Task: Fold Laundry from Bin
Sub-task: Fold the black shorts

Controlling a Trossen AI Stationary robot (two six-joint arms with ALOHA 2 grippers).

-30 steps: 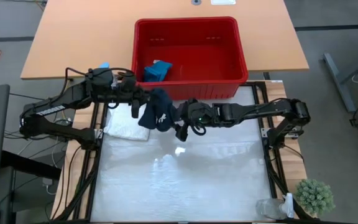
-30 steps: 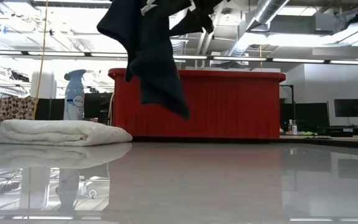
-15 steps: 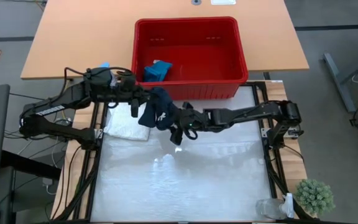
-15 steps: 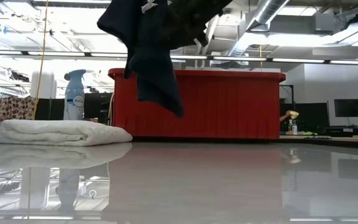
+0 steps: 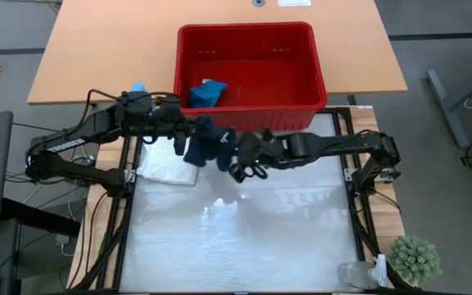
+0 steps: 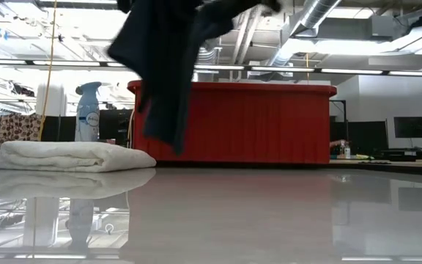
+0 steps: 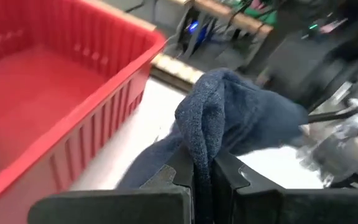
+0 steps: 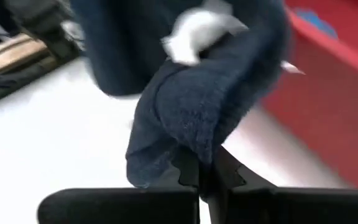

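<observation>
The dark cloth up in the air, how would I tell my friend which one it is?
Find the red bin at the table's far side. Just in front of it, both arms meet, and the navy cloth hangs between the left tool and the right tool, both shut on it. Unlike the folded white cloth lying beside it, it dangles above the table.

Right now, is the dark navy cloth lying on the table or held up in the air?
Held up. The dark navy cloth hangs clear of the table, pinched by the left gripper and the right gripper.
</observation>
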